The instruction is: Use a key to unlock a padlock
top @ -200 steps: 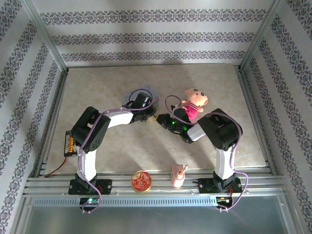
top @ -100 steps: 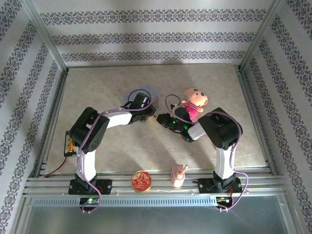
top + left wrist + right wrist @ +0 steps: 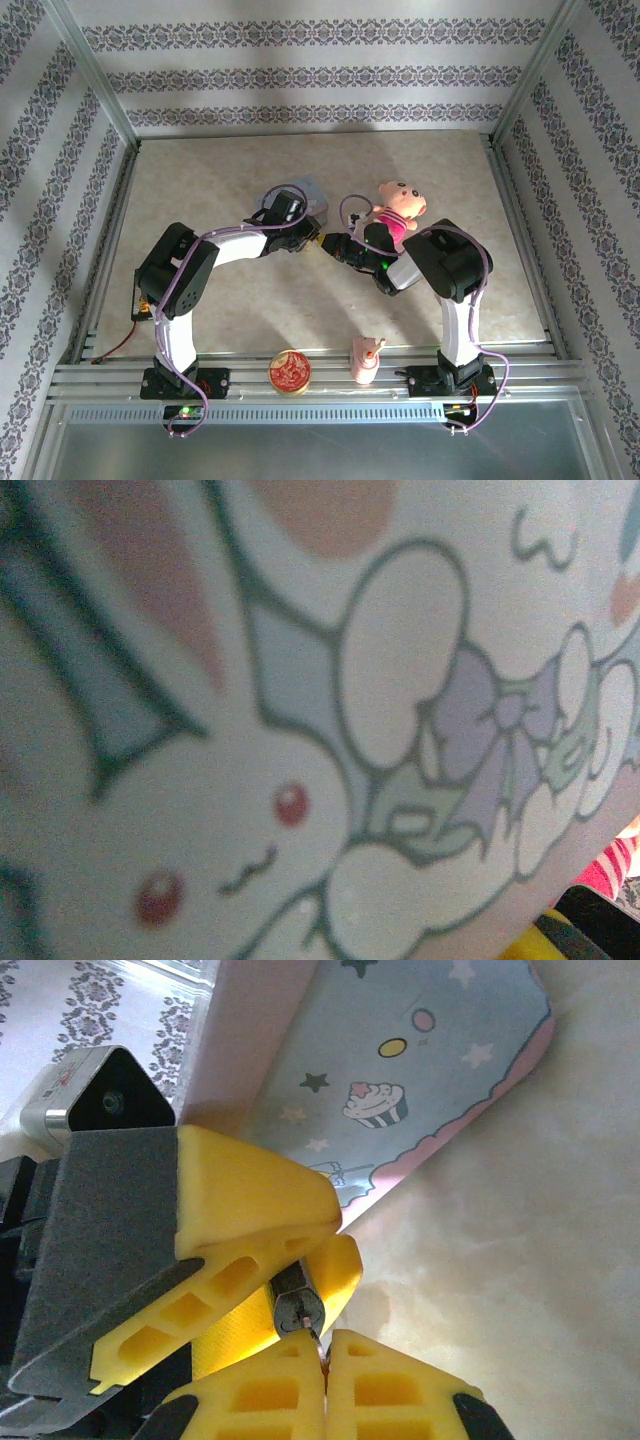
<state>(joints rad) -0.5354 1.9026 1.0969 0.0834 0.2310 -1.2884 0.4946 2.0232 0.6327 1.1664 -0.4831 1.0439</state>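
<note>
The tiny dark padlock [image 3: 298, 1308] sits clamped between the yellow fingers [image 3: 250, 1195] of my left gripper [image 3: 312, 240], keyhole end facing the right wrist camera. My right gripper [image 3: 324, 1352] is shut on a thin silvery key [image 3: 317, 1344], whose tip is in the keyhole. In the top view the two grippers meet tip to tip over the middle of the table, with the right gripper [image 3: 332, 246] just right of the left one. The padlock's shackle is hidden behind the fingers.
A pale blue tin [image 3: 312, 192] with cartoon prints lies just behind the grippers, close in front of the left wrist camera [image 3: 300, 680]. A pink plush toy [image 3: 398, 212] sits right of it. A red round tin [image 3: 289, 370] and a pink figure [image 3: 366, 358] stand on the front rail.
Both arms have shifted slightly: the left elbow has moved left and the meeting point of the grippers has stayed in place. Both grips are unchanged.
</note>
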